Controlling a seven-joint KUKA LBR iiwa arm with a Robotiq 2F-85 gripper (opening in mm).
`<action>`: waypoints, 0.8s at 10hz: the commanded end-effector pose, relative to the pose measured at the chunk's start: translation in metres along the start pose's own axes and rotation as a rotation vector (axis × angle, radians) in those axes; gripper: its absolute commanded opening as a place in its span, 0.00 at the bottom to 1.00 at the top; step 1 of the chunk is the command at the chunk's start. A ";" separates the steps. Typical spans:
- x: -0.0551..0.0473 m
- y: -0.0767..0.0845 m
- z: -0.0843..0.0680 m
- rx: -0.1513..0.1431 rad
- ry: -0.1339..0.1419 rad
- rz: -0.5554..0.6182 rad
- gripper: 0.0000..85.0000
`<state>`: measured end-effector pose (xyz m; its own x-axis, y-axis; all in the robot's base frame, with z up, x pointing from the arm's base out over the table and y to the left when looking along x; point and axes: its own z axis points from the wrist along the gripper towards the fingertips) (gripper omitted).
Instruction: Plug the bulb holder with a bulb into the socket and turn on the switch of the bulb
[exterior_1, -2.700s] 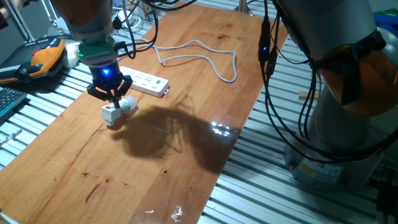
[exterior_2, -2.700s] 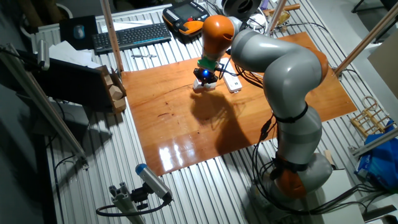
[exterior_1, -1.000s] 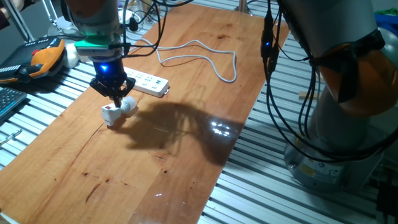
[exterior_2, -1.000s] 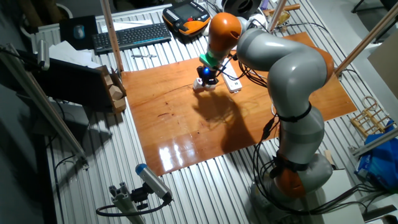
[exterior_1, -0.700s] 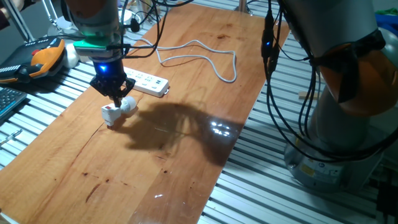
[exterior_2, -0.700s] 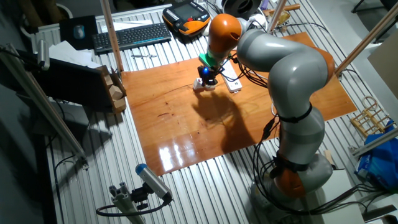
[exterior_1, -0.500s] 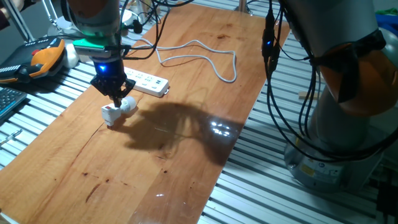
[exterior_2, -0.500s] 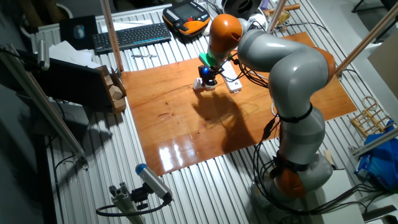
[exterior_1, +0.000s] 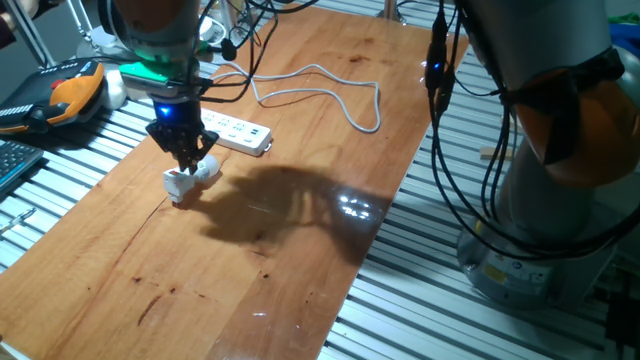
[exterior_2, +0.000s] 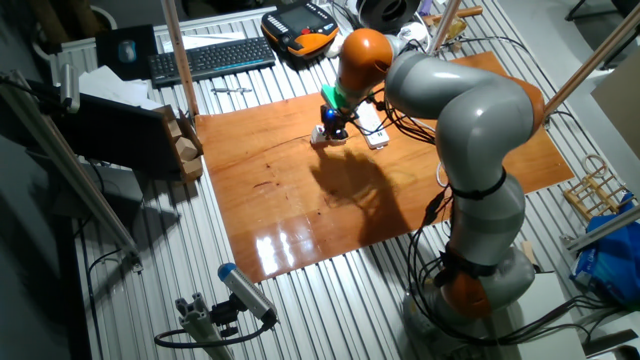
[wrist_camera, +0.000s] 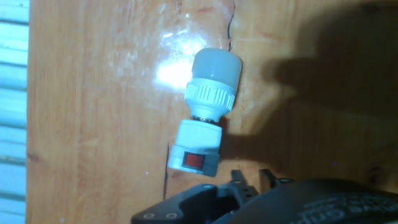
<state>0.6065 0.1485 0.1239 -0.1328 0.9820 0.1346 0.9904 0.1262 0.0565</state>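
Gripper (exterior_1: 186, 157): poised just above bulb holder (wrist_camera: 196, 151); finger spread not discernible; grasps nothing evident. Bulb (wrist_camera: 213, 81): screwed in, both lying flat on table (exterior_1: 300, 230). Power strip (exterior_1: 233, 131): near, beyond gripper. Step: pickup pending; next, descend and clamp holder.

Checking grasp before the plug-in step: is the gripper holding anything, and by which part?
Nothing is held: the bulb holder with its bulb lies free on the table.
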 end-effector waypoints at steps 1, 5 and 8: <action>0.000 0.002 0.000 0.002 0.000 0.008 0.40; -0.001 0.008 -0.005 -0.001 0.012 0.107 0.40; -0.001 0.011 -0.002 -0.012 0.007 0.183 0.40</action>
<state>0.6179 0.1486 0.1263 0.0536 0.9871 0.1510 0.9972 -0.0607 0.0432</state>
